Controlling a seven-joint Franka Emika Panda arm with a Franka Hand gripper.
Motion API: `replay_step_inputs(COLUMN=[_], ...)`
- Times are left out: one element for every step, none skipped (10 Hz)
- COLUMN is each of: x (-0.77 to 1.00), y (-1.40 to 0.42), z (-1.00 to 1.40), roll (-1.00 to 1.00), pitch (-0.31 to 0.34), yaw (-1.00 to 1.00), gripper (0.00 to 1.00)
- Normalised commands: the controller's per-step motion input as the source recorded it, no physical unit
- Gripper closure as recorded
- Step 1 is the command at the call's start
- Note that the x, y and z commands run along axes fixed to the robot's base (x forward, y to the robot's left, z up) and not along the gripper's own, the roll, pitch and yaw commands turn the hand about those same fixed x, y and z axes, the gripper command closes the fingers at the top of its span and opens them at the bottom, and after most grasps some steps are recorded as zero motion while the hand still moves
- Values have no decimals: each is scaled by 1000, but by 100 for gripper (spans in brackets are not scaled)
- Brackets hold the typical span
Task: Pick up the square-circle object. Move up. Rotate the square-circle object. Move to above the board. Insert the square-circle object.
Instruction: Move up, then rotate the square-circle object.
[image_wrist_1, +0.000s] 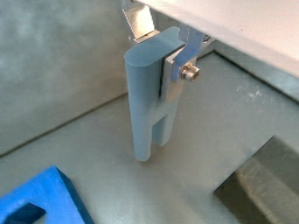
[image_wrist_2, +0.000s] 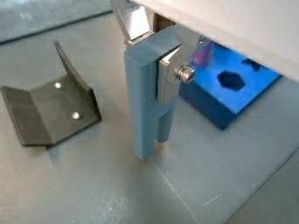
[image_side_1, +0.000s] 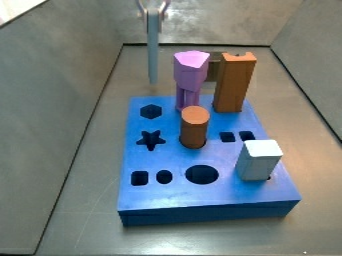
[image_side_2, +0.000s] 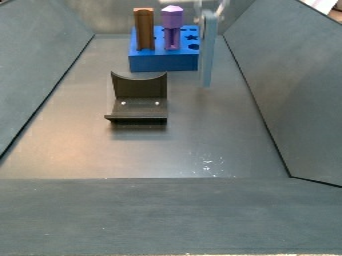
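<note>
Pick-up done, lift under way | my gripper (image_wrist_2: 158, 48) clamps the square-circle object (image_wrist_2: 149, 105) upright, clear of the floor beside the board (image_side_1: 201, 185) | rotation, transfer, insertion left

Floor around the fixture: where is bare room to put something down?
Bare floor lies in front of the fixture, to the near wall. Crowded on the board, where pieces stand. The gripper, beside the board, holds the square-circle object upright.
</note>
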Motion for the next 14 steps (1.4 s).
replay_step_inputs(x=[17, -133, -157, -130, -86, -49, -9, 0, 24, 41, 25, 17, 0, -1], y=[3, 838, 877, 707, 500, 292, 81, 0, -5, 38, 41, 36, 0, -4], z=[327, 1000, 1000, 908, 753, 581, 335, 0, -151, 0, 43, 33, 0, -6], roll=[-7, 0, -10, -15, -9, 2, 18, 26, 20, 7, 3, 2, 2, 2], pitch=[57, 0, 10, -2, -4, 12, 53, -24, -14, -33, -31, -21, -14, -11], yaw=[24, 0, -16, -37, -36, -32, -25, -222, -207, -449, -364, -229, -315, -256], gripper=[100, 100, 100, 100, 100, 100, 100, 100, 100, 100, 100, 100, 100, 100])
